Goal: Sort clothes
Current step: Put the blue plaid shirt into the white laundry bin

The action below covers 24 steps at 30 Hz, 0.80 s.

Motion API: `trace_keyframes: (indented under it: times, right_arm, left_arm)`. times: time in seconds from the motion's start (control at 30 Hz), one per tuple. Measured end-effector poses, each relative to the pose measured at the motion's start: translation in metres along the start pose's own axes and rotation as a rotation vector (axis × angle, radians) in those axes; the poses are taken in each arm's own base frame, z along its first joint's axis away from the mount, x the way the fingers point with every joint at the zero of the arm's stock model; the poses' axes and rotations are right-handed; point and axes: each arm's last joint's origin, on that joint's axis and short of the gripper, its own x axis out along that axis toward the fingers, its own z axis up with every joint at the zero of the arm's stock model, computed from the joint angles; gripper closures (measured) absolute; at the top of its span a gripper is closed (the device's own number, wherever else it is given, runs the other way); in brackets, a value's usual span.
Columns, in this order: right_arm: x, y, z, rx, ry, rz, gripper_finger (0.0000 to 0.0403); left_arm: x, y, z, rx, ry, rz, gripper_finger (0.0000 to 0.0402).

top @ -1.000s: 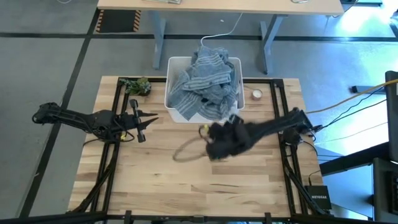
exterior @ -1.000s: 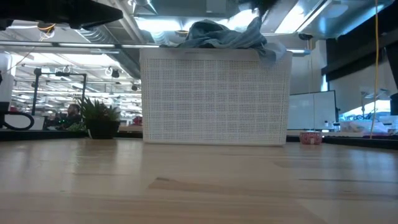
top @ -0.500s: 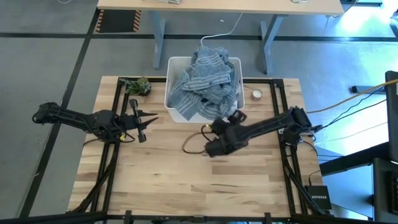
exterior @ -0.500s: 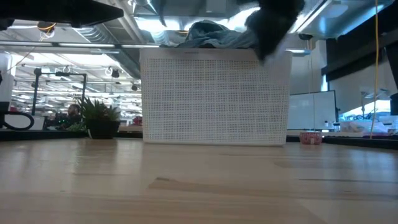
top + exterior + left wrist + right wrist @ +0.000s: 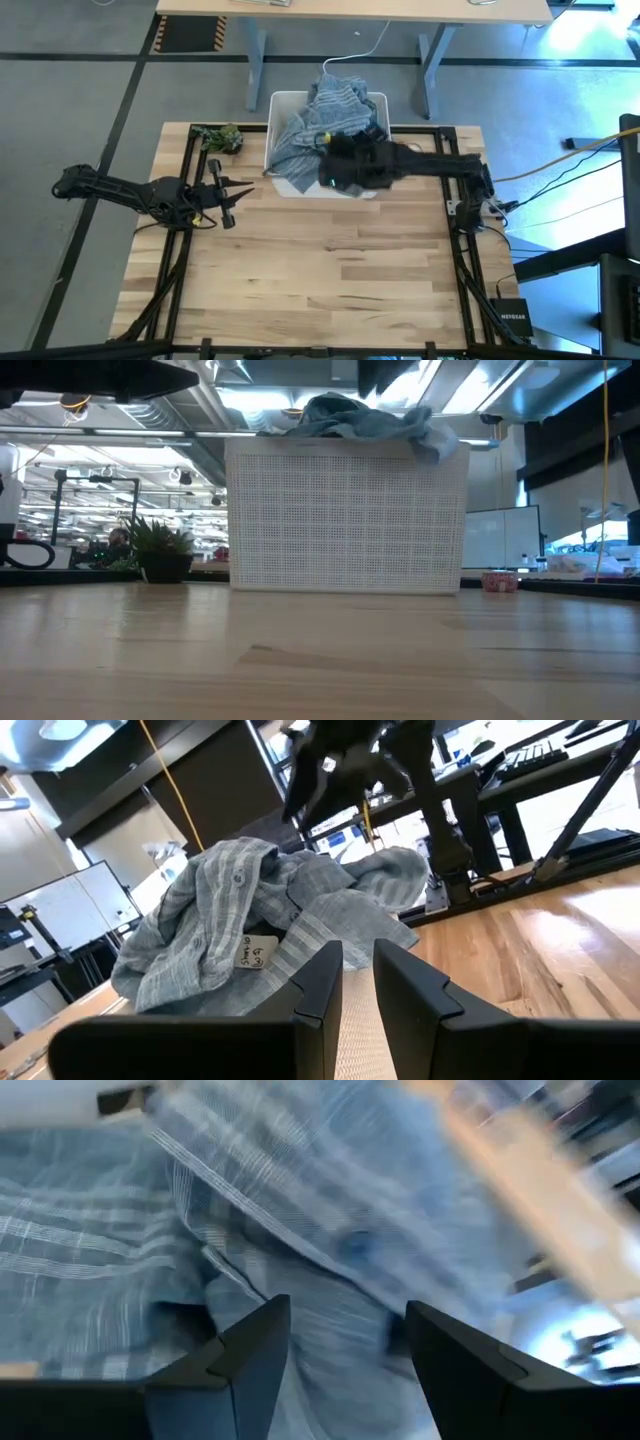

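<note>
A white mesh basket stands at the table's far middle and is heaped with blue-grey striped clothes; they spill over its rim in the low view. My right gripper hangs open above the near part of the pile, with striped cloth filling its wrist view. My left gripper waits at the table's left, fingers nearly together, pointing toward the basket; the pile also shows in its wrist view.
A small green-brown lump lies at the far left, beside the basket. A small round red-and-white thing lies to the basket's right. Black frame rails run along both sides. Bare wood spreads in front of the basket.
My right gripper has swung from over the table's middle toward the far edge and now hangs over the basket's pile. The clothes have sunk lower at the basket's right rim; my left arm has kept still.
</note>
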Motion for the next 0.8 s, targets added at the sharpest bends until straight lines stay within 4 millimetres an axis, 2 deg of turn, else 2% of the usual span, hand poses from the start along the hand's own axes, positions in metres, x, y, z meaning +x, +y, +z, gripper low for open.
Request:
trace_keyframes:
  times: [0.17, 0.3, 0.43, 0.53, 0.67, 0.73, 0.8]
  right_arm:
    - [0.053, -0.009, 0.012, 0.106, 0.129, 0.167, 0.0187]
    - [0.108, -0.017, 0.011, 0.268, 0.203, 0.275, 0.0187]
    - [0.163, -0.01, -0.01, 0.406, 0.252, 0.384, 0.0187]
    - [0.191, 0.0, -0.036, 0.463, 0.294, 0.424, 0.0187]
    - [0.205, 0.006, -0.062, 0.42, 0.372, 0.438, 0.0187]
    - [0.201, 0.005, -0.062, 0.381, 0.379, 0.443, 0.0187]
    - [0.188, 0.003, -0.056, 0.347, 0.35, 0.461, 0.0187]
  left_arm:
    - [0.0, 0.0, 0.001, 0.004, -0.008, 0.004, 0.0345]
    - [0.0, 0.0, 0.001, 0.006, -0.008, 0.004, 0.0345]
    - [0.0, 0.0, 0.001, 0.006, -0.008, 0.004, 0.0345]
    - [0.0, 0.0, 0.001, 0.025, -0.007, 0.004, 0.0345]
    - [0.0, 0.0, 0.001, 0.044, -0.006, 0.003, 0.0345]
    - [0.0, 0.0, 0.001, 0.05, -0.006, 0.004, 0.0345]
    - [0.0, 0.0, 0.001, 0.072, -0.007, 0.004, 0.0345]
